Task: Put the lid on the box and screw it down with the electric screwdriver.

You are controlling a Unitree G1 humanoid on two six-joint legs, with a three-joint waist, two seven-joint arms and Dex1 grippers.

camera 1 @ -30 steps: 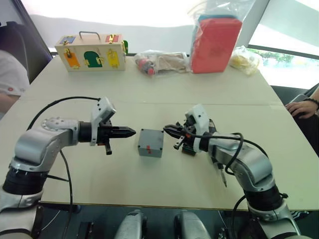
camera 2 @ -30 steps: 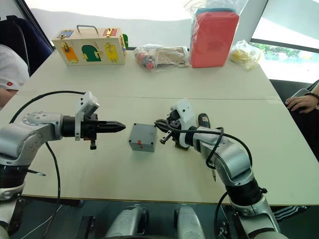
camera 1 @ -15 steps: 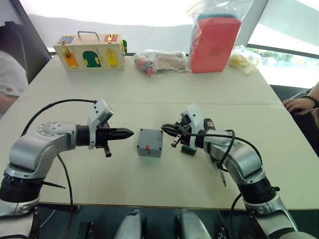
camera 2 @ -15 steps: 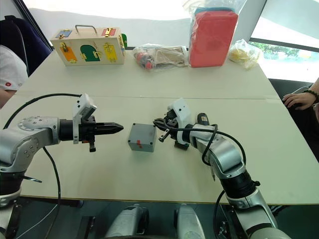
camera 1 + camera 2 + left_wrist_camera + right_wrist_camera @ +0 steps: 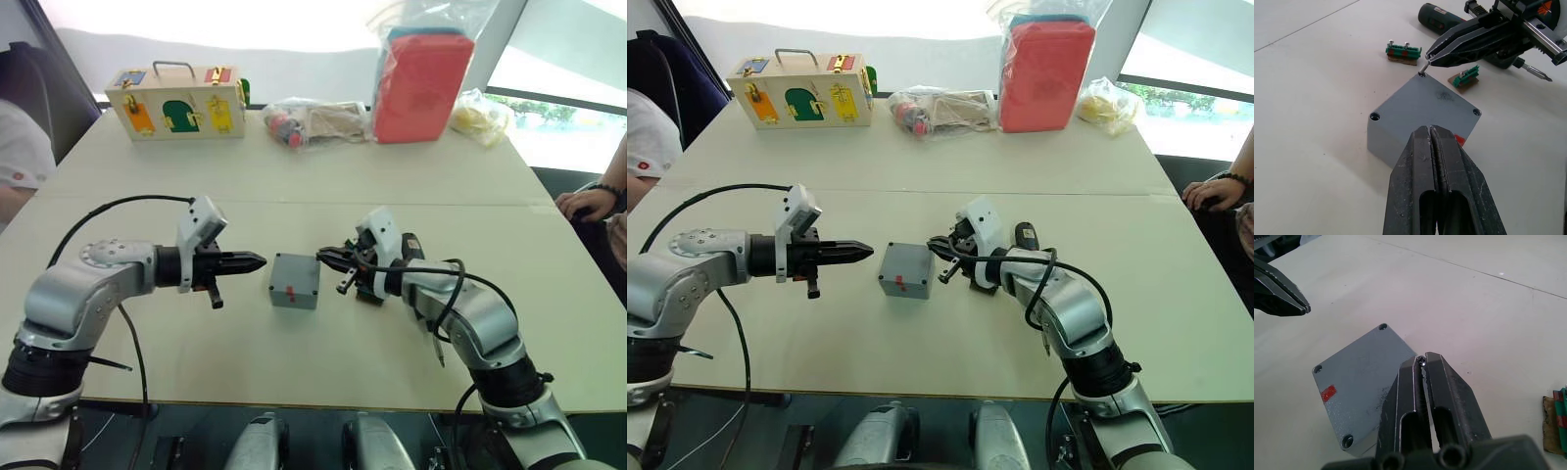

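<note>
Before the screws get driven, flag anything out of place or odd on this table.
Nothing is spilled or damaged. The flat grey plastic lid sits square on the small grey box. The black electric screwdriver lies unused behind the right gripper, which pinches a small screw at one corner hole.

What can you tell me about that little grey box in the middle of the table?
The small grey square plastic box stands upright on the pale table between the two tools, its flat lid already on, with corner holes and a red mark on one side. The right tool holds a small screw at one corner hole.
</note>
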